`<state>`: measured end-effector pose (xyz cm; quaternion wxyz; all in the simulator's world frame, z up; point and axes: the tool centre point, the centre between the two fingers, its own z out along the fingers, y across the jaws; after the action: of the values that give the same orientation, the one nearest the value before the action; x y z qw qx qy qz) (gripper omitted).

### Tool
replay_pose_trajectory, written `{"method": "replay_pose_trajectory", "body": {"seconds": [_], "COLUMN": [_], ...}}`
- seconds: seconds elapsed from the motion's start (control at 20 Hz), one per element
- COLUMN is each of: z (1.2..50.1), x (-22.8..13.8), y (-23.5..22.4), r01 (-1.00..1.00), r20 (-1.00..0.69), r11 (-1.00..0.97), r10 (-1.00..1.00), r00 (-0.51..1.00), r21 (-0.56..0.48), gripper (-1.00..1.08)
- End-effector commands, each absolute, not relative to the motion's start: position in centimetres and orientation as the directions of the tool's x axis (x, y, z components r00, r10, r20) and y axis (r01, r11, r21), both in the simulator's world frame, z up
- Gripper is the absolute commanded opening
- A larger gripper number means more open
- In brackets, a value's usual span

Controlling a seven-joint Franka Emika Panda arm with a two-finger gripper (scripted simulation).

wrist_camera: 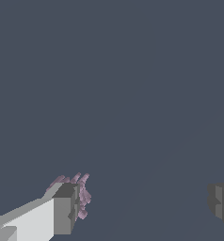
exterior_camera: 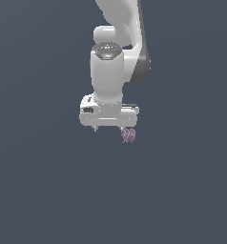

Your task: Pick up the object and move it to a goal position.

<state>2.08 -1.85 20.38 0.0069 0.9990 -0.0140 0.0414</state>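
Observation:
The object (exterior_camera: 128, 136) is a small mauve-purple lumpy thing with a ridged surface. In the exterior view it sits just below the white gripper (exterior_camera: 108, 128), at the fingertip on the exterior view's right. The gripper is open with its fingers wide apart. In the wrist view the object (wrist_camera: 82, 193) lies against the tip of one finger (wrist_camera: 64, 209), partly hidden behind it. The other finger (wrist_camera: 222, 202) is far from it. The gripper (wrist_camera: 144, 204) holds nothing between its fingers.
A plain dark grey-blue surface (exterior_camera: 39, 190) fills both views. The white arm (exterior_camera: 116, 43) rises from the gripper towards the upper edge of the exterior view.

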Motion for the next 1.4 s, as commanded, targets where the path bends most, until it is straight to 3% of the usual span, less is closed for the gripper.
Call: {"method": "replay_pose_trajectory", "body": {"seconds": [0.0,1.35], "z": [20.4,18.9], "x": [2.1,1.8], "y": [-1.9,0.3], "r01": [-0.029,-0.147], "r20": [0.083,0.074], "r11": [-1.0,-0.989], "r10": [-0.027,-0.149], "r00": [0.996,0.986], "r21": [0.013,-0.032], "gripper": [1.0,1.0]}}
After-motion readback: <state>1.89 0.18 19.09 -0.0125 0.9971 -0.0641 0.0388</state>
